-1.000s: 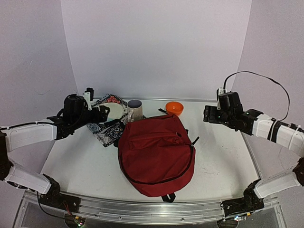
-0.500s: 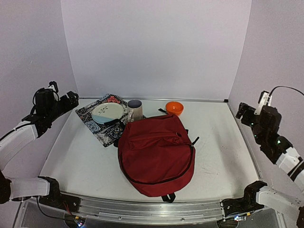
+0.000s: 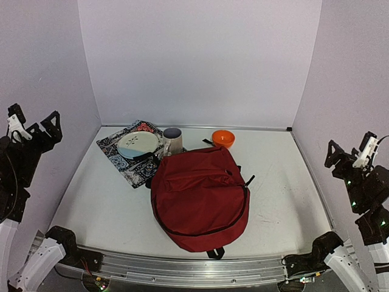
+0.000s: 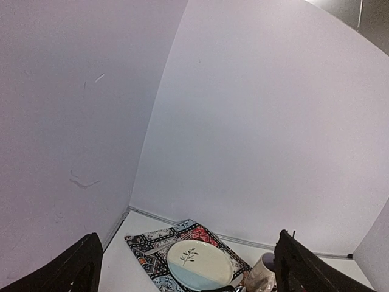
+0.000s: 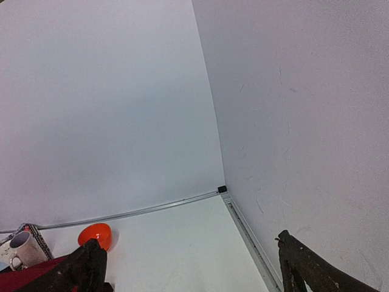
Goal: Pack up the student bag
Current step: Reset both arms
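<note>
The student bag [image 3: 200, 198], a large dark red backpack, lies flat in the middle of the table with its zips closed. Its red edge [image 5: 27, 275] just shows in the right wrist view. My left gripper [image 3: 33, 121] is raised at the far left by the wall, open and empty, well away from the bag. In its own view the left gripper [image 4: 187, 243] frames the back corner. My right gripper [image 3: 351, 149] hangs at the far right, open and empty. The right wrist view shows that gripper [image 5: 187, 240] over bare table.
A patterned mat [image 3: 124, 159] lies behind the bag on the left with a plate [image 3: 138, 143] on it. A mug [image 3: 173, 141] stands against the bag's top edge. An orange bowl [image 3: 223, 138] sits at the back. Walls enclose three sides.
Both arms have drawn back from over the table's rear to the side walls, rising as they went. Both grippers opened a little wider. The bag and dishes stayed put.
</note>
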